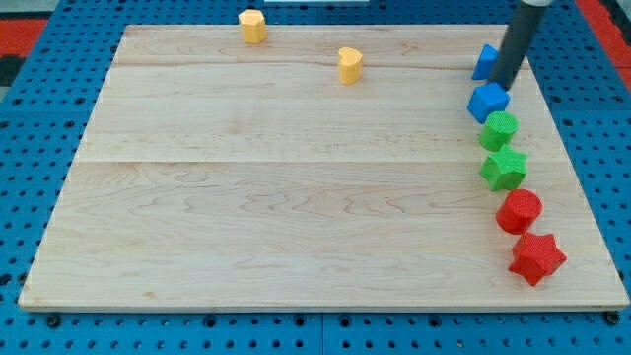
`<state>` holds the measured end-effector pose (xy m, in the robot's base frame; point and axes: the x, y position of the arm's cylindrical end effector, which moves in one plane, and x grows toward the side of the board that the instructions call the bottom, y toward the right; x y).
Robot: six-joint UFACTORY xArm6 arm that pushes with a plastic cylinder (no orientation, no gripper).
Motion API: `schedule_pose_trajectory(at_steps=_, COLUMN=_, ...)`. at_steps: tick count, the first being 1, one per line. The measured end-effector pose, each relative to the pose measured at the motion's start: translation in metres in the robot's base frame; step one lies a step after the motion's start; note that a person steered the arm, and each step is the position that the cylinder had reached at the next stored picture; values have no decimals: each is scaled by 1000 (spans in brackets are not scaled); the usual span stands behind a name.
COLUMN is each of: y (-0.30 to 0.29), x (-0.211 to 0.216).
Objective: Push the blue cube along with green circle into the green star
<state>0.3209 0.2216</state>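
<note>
Above the blue cube (488, 101), my tip (505, 86); no legible writing.

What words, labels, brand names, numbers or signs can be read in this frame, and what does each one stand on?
None. The wooden board, the blue cube, the green circle, the green star and the dark rod above my tip all show plain surfaces with no lettering or marks.

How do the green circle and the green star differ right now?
The green circle is round-edged; the green star has points. The circle sits nearer the view's top, touching the blue cube that my tip is at; the star lies below it, nearer the red blocks. Both are green, near the board's right edge.
</note>
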Motion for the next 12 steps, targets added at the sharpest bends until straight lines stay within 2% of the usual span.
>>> schedule_pose_trajectory(at_steps=2, y=-1, x=5)
schedule_pose_trajectory(at_steps=4, y=49, x=8)
schedule_pose_trajectory(at_steps=5, y=16, x=-9)
schedule_pose_trajectory(at_steps=6, y=-44, x=-3)
schedule_pose_trajectory(at_steps=7, y=-40, x=10)
schedule_pose_trajectory(at_steps=9, y=10, x=11)
schedule_pose_trajectory(at_steps=12, y=11, x=25)
